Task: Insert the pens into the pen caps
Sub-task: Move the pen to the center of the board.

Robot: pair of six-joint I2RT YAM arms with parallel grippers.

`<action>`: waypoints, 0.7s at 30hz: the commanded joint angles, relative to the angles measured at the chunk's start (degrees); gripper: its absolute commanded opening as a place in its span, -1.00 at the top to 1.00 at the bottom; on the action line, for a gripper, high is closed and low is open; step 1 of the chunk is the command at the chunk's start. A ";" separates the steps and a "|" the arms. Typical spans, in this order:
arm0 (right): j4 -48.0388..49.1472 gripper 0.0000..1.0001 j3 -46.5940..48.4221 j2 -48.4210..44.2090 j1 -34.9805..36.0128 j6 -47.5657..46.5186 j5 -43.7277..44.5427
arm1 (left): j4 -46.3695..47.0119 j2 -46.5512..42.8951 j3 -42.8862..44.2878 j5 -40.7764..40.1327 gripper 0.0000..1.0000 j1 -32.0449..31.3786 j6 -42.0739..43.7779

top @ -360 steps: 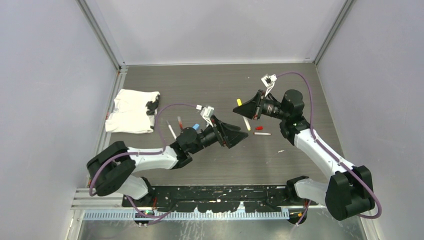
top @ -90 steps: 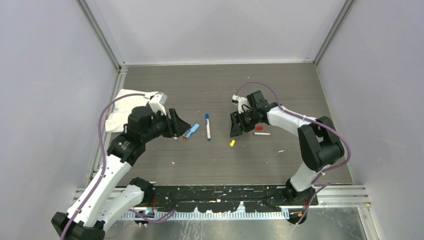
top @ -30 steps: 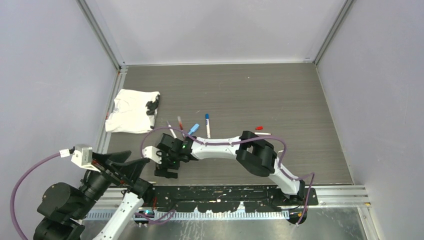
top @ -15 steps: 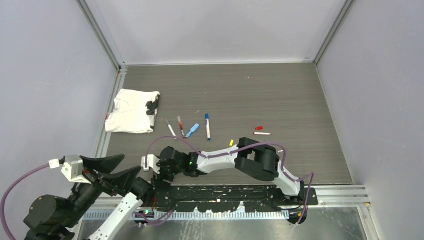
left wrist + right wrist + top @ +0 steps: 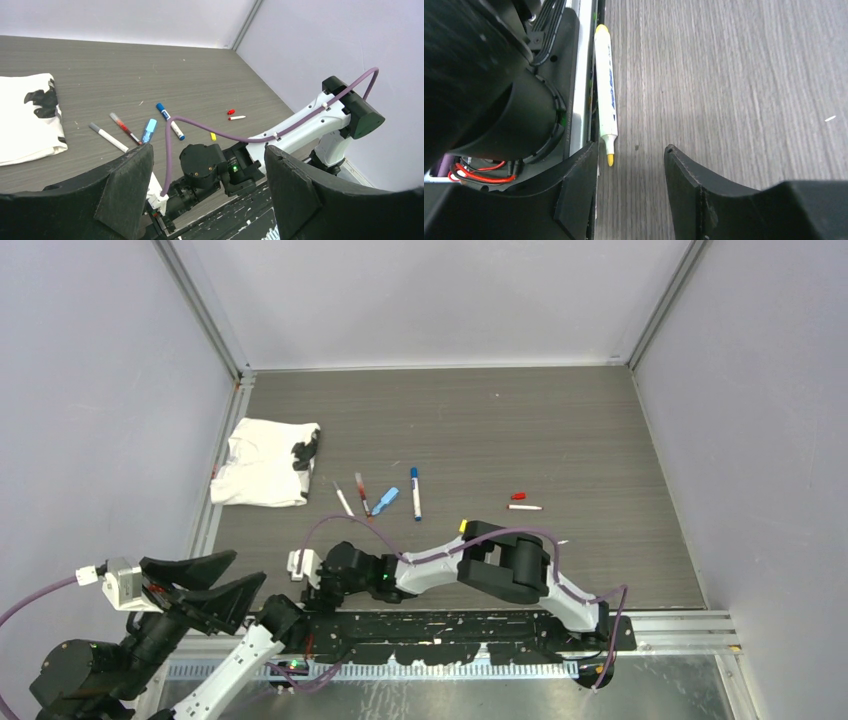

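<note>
An uncapped yellow-tipped pen (image 5: 605, 95) lies along the black base rail at the table's near edge. Its tip sits just beyond the left fingertip of my right gripper (image 5: 631, 156), which is open with only bare table between its jaws. The right wrist (image 5: 345, 567) reaches left along the near edge. A yellow cap (image 5: 463, 526) lies behind that arm. A blue pen (image 5: 415, 493), a red pen (image 5: 360, 492) and a grey-tipped pen (image 5: 342, 498) lie mid-table. A red cap (image 5: 518, 496) sits by a white pen (image 5: 524, 507). My left gripper (image 5: 205, 585) hangs open and empty off the near-left corner.
A white cloth (image 5: 262, 462) with a dark patch lies at the left edge. A light-blue oblong piece (image 5: 385, 500) rests between the red and blue pens. The left arm's black base and red wiring (image 5: 489, 170) crowd the yellow pen's left side.
The right arm has slid nearer the front edge and its jaws have widened. The left arm has pulled back toward the near-left corner. The yellow cap now lies behind the right arm.
</note>
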 commanded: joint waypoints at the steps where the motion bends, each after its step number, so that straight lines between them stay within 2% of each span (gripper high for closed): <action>1: 7.46 -0.15 -0.55 1.19 0.98 1.44 0.18 | -0.48 0.67 1.26 -1.51 -0.63 -0.19 0.36; 9: 9.13 -0.11 3.10 5.67 2.60 3.99 2.51 | -0.91 0.14 1.52 -1.96 -0.63 -0.14 0.17; 10: 8.99 -0.04 3.55 6.22 2.82 3.99 3.16 | -1.00 0.14 1.61 -2.11 -0.63 -0.21 0.26; 14: 8.60 0.44 3.17 7.24 3.06 3.96 3.90 | -1.52 0.06 2.18 -2.63 -0.64 -0.39 0.36; 21: 8.90 0.98 -4.13 3.12 1.96 0.86 4.34 | -2.31 -1.06 1.70 -2.96 -0.64 -0.67 -0.46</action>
